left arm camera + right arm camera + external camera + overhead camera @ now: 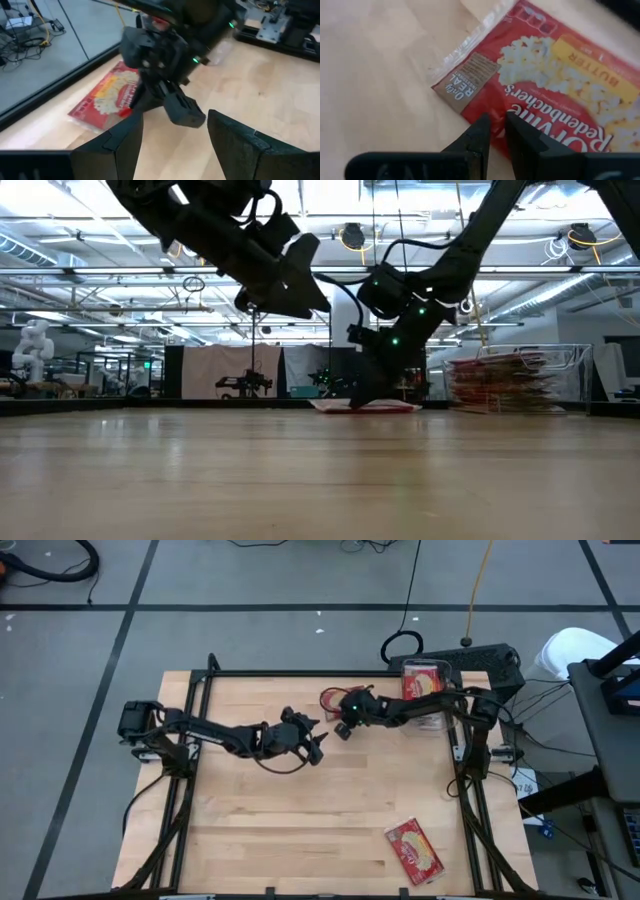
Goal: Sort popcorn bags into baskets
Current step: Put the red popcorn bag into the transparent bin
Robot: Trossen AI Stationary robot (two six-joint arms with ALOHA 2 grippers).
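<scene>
Right gripper (494, 131) down over a popcorn bag (560, 100) lying flat on the table (300, 820), near the far edge, a short way from the clear basket (425, 690) at the far right corner. Jaws narrow, a thin gap only, poised at the bag's edge; from the right wrist view I cannot tell whether film is pinched yet. Left gripper (312, 743) hovers just beside, fingers wide, holding nothing. Judgement on handling: bag is flat, light, wrapped in glossy film, so probably slippery and floppy; best taken at the clear sealed edge or a corner where the film lifts off the wood, not on the flat face. Basket already holds red packets; another bag (415, 850) lies well apart from the basket, near the front right corner. View comparison: right wrist view shows the butter label and transparent seam, but no basket; low view shows the stack (490, 385) inside the basket and that the bag sits flush on the wood; high view alone gives layout.
</scene>
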